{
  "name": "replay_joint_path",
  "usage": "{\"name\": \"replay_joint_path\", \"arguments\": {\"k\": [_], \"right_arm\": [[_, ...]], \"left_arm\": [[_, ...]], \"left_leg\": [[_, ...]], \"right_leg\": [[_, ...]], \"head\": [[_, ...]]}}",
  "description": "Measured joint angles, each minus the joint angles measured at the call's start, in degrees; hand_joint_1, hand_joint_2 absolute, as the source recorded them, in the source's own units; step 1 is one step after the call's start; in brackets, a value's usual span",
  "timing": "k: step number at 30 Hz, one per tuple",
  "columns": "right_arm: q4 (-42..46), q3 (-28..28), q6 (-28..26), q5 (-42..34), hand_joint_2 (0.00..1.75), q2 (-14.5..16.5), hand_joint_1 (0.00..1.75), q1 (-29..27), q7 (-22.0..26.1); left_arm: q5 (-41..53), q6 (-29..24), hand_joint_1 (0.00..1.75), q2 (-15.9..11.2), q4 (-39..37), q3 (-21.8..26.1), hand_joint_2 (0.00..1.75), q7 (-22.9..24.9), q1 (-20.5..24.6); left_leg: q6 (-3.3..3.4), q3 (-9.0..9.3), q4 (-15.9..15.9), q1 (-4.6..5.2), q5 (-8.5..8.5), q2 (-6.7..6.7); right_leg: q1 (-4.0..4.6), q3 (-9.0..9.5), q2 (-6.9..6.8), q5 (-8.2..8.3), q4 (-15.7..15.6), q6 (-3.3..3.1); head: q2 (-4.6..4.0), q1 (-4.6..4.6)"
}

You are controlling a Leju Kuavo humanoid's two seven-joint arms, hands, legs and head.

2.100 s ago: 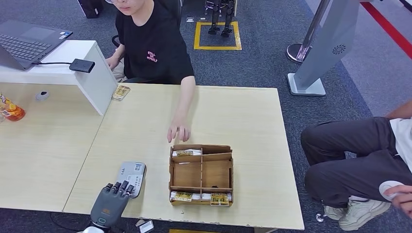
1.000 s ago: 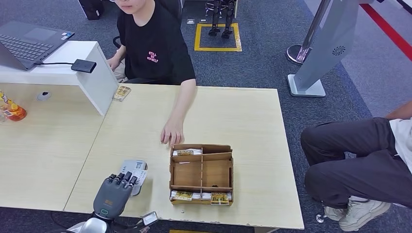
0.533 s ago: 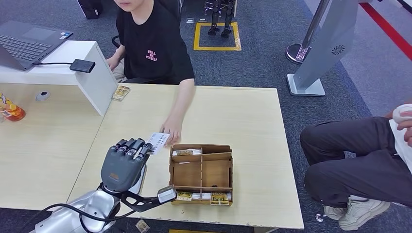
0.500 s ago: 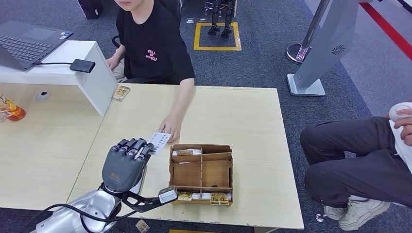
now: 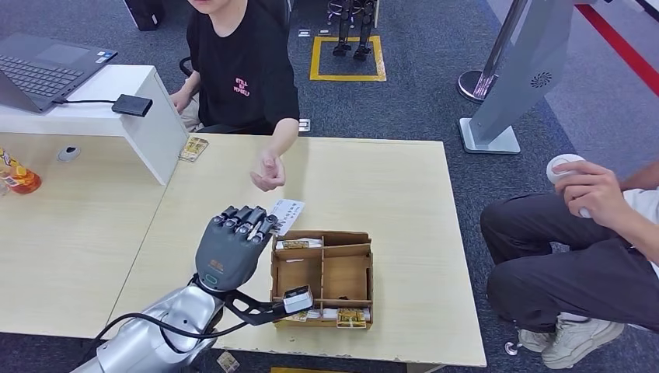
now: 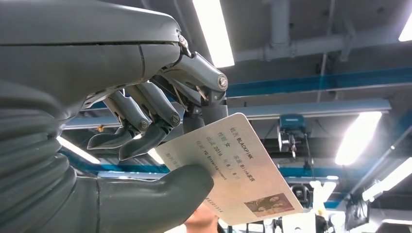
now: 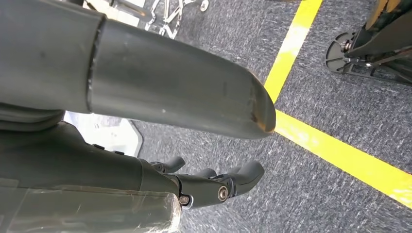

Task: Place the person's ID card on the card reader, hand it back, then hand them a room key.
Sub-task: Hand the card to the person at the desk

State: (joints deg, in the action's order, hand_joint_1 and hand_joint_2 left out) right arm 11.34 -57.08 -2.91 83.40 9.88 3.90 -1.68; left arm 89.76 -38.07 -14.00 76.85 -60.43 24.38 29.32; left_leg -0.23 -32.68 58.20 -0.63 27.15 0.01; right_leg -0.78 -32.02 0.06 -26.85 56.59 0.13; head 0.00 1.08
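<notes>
The counter (image 5: 388, 179) carries a wooden tray (image 5: 322, 278) just beside the fingers. The left hand (image 5: 233, 245) pinches the ID card (image 5: 286, 214) outward, probably offering it to the person's hand (image 5: 268, 172). The right hand (image 7: 214, 187) hangs, open and empty.

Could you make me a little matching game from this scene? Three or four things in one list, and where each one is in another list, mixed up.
Things:
1. ID card
2. laptop
3. wooden tray
4. orange bottle

Places:
A. far left edge of the lower desk
B. on the raised white counter
C. held up in the robot's left hand
D. on the table beside the robot's left hand

Pairs: 1-C, 2-B, 3-D, 4-A
</notes>
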Motion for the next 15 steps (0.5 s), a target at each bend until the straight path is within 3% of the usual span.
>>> {"name": "replay_joint_path", "arguments": {"k": [6,10,15], "right_arm": [[0.00,1.15,0.27,1.47,0.00,-0.05,0.00,0.12,0.25],[0.00,1.75,0.31,1.77,0.00,-0.07,0.00,0.26,0.26],[0.00,2.20,0.31,1.86,0.00,-0.09,0.00,0.39,0.32]], "left_arm": [[-0.50,0.16,1.75,5.60,-9.47,9.33,1.75,-8.07,0.22],[-0.11,0.03,1.75,8.39,-16.17,14.64,1.75,-9.87,1.23],[-0.05,0.02,1.75,9.85,-21.00,17.76,1.75,-9.95,1.77]], "left_leg": [[0.00,0.00,0.00,-0.01,0.00,0.01],[0.00,0.01,0.00,-0.01,-0.01,0.02],[0.00,-0.01,0.00,-0.01,-0.01,0.03]], "right_leg": [[0.01,-0.02,0.01,0.00,0.00,0.00],[0.01,-0.02,0.03,0.02,0.01,-0.02],[0.01,-0.03,0.05,0.02,0.01,-0.04]], "head": [[0.00,-0.01],[0.00,-0.01],[0.00,0.00]]}}
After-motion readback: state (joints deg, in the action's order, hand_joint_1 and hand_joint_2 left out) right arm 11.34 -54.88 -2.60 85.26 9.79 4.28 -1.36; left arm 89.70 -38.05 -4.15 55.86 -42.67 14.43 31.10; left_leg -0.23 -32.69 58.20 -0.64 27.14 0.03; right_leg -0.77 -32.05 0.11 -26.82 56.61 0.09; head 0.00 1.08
